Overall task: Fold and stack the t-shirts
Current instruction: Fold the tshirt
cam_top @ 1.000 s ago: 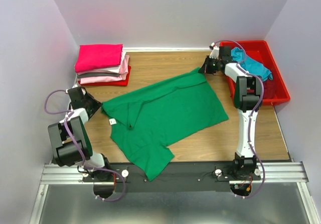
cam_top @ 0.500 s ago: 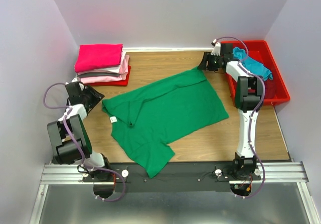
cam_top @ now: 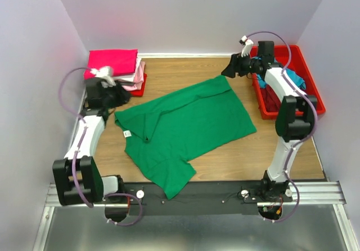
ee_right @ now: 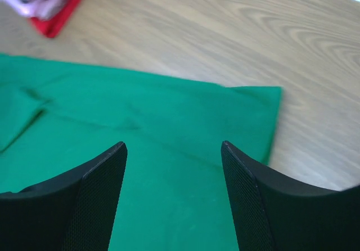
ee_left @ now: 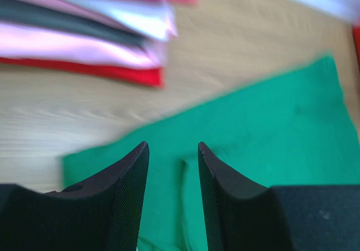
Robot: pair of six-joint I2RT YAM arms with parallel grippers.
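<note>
A bright green t-shirt (cam_top: 185, 127) lies spread on the wooden table, with one sleeve toward the front edge. My left gripper (cam_top: 119, 96) hovers open over its left corner, nothing between the fingers (ee_left: 132, 197). Green cloth (ee_left: 270, 127) shows below them. My right gripper (cam_top: 228, 71) is open above the shirt's far right corner (ee_right: 253, 110), also empty. Folded t-shirts form a stack (cam_top: 115, 71) at the back left, hot pink on top, and its edges (ee_left: 84, 43) show in the left wrist view. A teal t-shirt (cam_top: 296, 79) lies in the red bin.
The red plastic bin (cam_top: 312, 102) stands at the right edge, beside the right arm. Walls close in the table on the left, back and right. Bare wood (cam_top: 270, 149) shows to the right of the green shirt.
Both grippers have opened and let go of the green shirt's corners. The left arm swung up and back toward the stack; the right arm lifted and stayed bent, its elbow swinging out to the right.
</note>
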